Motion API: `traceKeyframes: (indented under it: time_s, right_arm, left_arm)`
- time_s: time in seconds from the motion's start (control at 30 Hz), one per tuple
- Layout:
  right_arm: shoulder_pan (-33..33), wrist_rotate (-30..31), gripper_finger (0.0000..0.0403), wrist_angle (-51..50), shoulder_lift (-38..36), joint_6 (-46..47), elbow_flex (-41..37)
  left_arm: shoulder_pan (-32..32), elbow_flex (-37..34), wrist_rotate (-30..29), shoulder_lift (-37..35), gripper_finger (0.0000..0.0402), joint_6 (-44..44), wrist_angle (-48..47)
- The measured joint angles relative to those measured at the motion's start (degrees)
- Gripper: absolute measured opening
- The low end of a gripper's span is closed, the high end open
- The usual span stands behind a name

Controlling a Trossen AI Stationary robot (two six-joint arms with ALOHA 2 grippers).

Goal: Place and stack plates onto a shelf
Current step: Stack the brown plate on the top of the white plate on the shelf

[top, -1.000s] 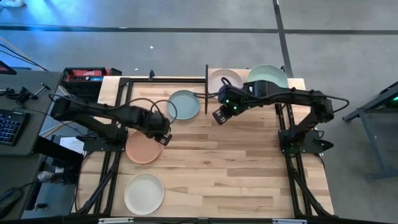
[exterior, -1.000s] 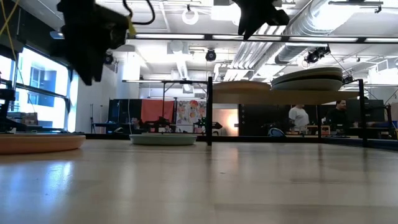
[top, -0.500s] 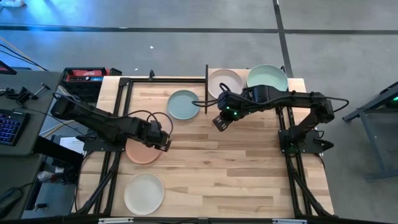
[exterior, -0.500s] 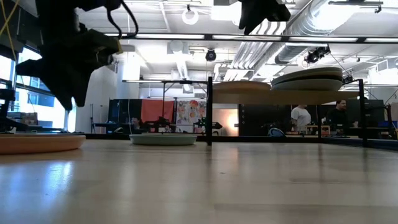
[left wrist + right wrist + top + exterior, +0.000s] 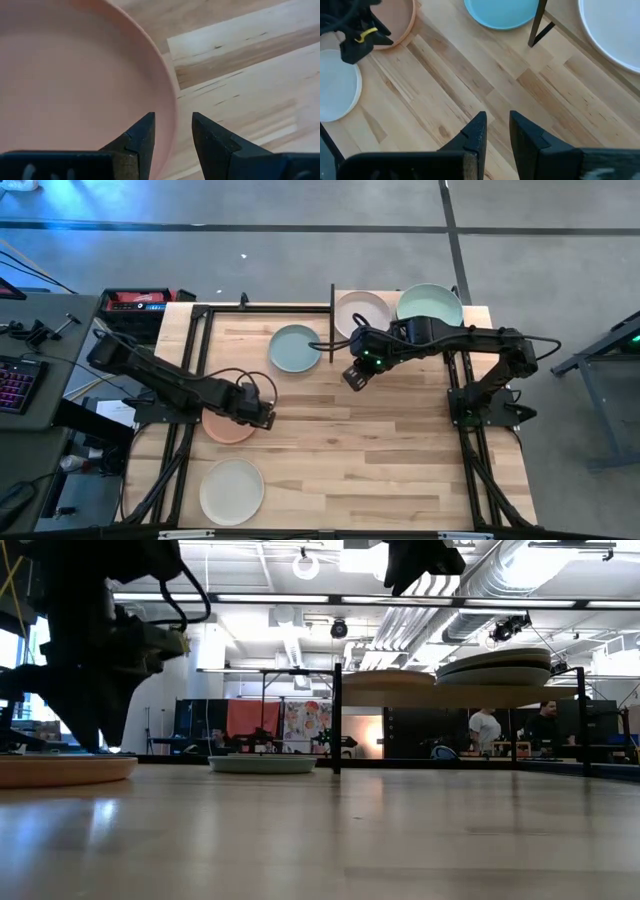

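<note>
My left gripper [image 5: 257, 413] is open and low over the right rim of the terracotta orange plate [image 5: 226, 426], which lies flat on the table. In the left wrist view its fingers [image 5: 142, 135] stand astride that rim [image 5: 170, 107], one inside the plate and one outside; I see no touch. My right gripper [image 5: 352, 374] is open and empty, hovering above the table in front of the shelf [image 5: 478, 313]. The shelf carries a pale white plate [image 5: 362, 310] and a mint green plate [image 5: 430, 304]. A light blue plate [image 5: 296, 348] and a cream plate [image 5: 232, 491] lie on the table.
A black shelf post [image 5: 331, 320] stands between the light blue plate and the shelf. Black frame rails [image 5: 190, 380] run along both sides of the table. A keyboard [image 5: 15, 385] and a red box [image 5: 135, 302] sit off the table's left side. People show far behind in the low view.
My left gripper has come down and moved toward the near edge, settling over the terracotta plate's right rim. My right gripper has drifted slightly toward the near edge, away from the shelf. No plate has moved.
</note>
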Motion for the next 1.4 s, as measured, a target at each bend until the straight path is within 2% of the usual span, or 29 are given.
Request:
traceKeyframes:
  time_s: [0.53, 0.63, 0.9, 1.17, 1.4]
  right_arm:
    - [0.0, -0.04, 0.0062, 0.04, 0.02, 0.0, 0.0]
    - [0.0, -0.04, 0.0062, 0.07, 0.02, 0.0, 0.0]
    - [-0.02, 0.52, 0.0062, 0.2, 0.02, -0.01, 0.0]
    - [-0.15, -0.36, 0.0062, 0.26, 0.02, 1.82, 0.0]
    - [-0.15, -1.14, 0.0062, 1.01, 0.02, 3.46, 0.0]
  left_arm:
    - [-0.29, 0.11, 0.96, 7.8, 0.0114, 0.14, 3.04]
    - [-0.29, 0.15, 1.49, 7.9, 0.0097, 1.63, 3.31]
    - [-0.29, 0.24, 3.34, 7.78, 0.0018, 6.06, 3.8]
    - [-0.38, 4.5, 5.72, 7.92, 0.0004, 17.75, 2.35]
    - [-1.97, 14.45, 6.49, 7.92, 0.0001, 30.89, -10.03]
